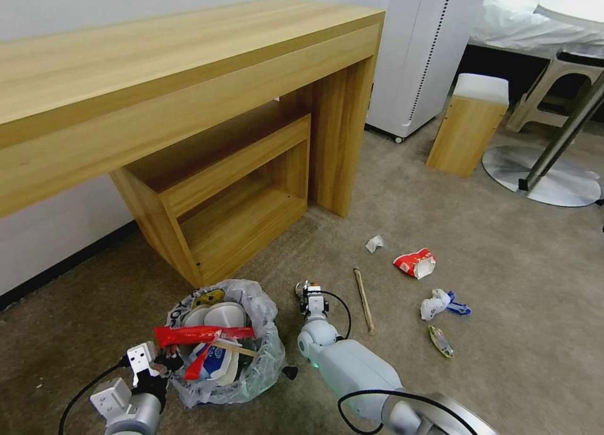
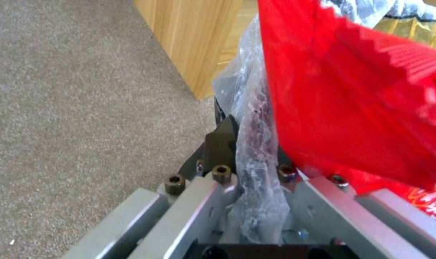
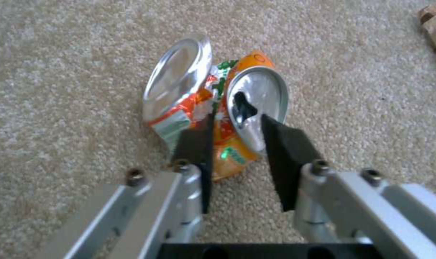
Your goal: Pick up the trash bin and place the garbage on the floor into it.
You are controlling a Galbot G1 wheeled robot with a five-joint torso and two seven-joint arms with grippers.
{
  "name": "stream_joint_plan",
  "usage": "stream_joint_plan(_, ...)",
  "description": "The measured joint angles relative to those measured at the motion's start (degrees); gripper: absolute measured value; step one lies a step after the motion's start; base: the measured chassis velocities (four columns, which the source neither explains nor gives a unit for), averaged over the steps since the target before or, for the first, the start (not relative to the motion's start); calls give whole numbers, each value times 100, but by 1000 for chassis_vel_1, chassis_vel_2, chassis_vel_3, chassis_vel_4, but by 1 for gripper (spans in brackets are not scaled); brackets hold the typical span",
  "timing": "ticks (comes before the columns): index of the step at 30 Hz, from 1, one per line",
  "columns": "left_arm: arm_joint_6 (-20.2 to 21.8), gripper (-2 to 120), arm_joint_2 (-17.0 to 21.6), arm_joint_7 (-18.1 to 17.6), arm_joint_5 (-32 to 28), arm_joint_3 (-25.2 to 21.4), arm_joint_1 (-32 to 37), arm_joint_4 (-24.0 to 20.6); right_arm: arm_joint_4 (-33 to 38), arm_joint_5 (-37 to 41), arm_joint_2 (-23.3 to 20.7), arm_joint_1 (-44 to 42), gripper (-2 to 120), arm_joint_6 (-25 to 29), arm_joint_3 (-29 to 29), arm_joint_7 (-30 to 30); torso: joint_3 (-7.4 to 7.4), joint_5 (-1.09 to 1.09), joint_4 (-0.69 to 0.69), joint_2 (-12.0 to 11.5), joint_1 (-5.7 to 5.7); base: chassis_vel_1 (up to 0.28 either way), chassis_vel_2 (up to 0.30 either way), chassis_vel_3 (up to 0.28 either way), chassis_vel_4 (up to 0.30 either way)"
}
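Carpet floor (image 1: 516, 334) carries the trash bin (image 1: 251, 378), stuffed with litter, by the wooden shelf. Left end effector (image 2: 249, 144) is clamped on its plastic-lined rim. Right end effector (image 3: 237, 144), fingers apart, straddles the crushed can (image 3: 218, 100) on the floor.

— What carried everything?

— The beige carpeted floor (image 1: 516, 334). The trash bin (image 1: 255, 375) stood on it near the wooden table (image 1: 189, 63).

— And loose on the carpet?

— A wooden stick (image 1: 363, 299), a crumpled paper scrap (image 1: 374, 243), a red-and-white wrapper (image 1: 416, 263), a white-and-blue wad (image 1: 442, 303), a flattened yellowish packet (image 1: 441, 341), and a crushed orange can (image 3: 218, 108), all apart from one another.
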Motion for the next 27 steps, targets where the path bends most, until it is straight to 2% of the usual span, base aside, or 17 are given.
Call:
stream_joint_plan(3,-4,1,4,1,0,-5,0,3,-7,-46,3,-7,10,29,4,-12,0,0,0,0,0,0,0,0,0)
stream_joint_plan(7,-6,1,4,2,0,-5,-5,5,-12,-95,-7,-22,5,51,5,-18,0,0,0,0,0,0,0,0,0)
stream_joint_plan(15,-6,1,9,2,-6,-12,-34,17,109,-87,-108,-76,3,86,-2,-34,0,1,1,0,0,0,0,0,0)
stream_joint_plan(17,-3,1,16,0,-11,-23,-62,49,556,77,-377,-203,0,127,-34,-73,0,0,1,0,0,0,0,0,0)
stream_joint_plan(18,-3,1,16,0,-11,-23,-62,49,556,77,-377,-203,0,127,-34,-73,0,0,1,0,0,0,0,0,0)
stream_joint_plan(21,12,1,39,-16,-28,-51,-100,86,1624,316,-925,-469,0,312,-54,-216,0,-1,-1,0,0,0,0,0,0)
stream_joint_plan(22,12,1,39,-16,-28,-51,-100,86,1624,316,-925,-469,0,312,-54,-216,0,-1,-1,0,0,0,0,0,0)
stream_joint_plan(23,13,1,43,-21,-33,-64,-104,90,1939,359,-1069,-541,0,375,-56,-280,0,-1,-1,0,0,0,0,0,0)
stream_joint_plan(25,16,1,38,-30,-36,-92,-110,96,2904,425,-1452,-743,0,650,-63,-593,0,1,0,0,0,0,0,0,0)
stream_joint_plan(26,16,1,38,-30,-36,-92,-110,96,2904,425,-1452,-743,0,650,-63,-593,0,1,0,0,0,0,0,0,0)
stream_joint_plan(27,16,1,25,-32,-36,-98,-110,101,3223,395,-1571,-810,0,789,-75,-759,0,1,0,0,0,0,0,0,0)
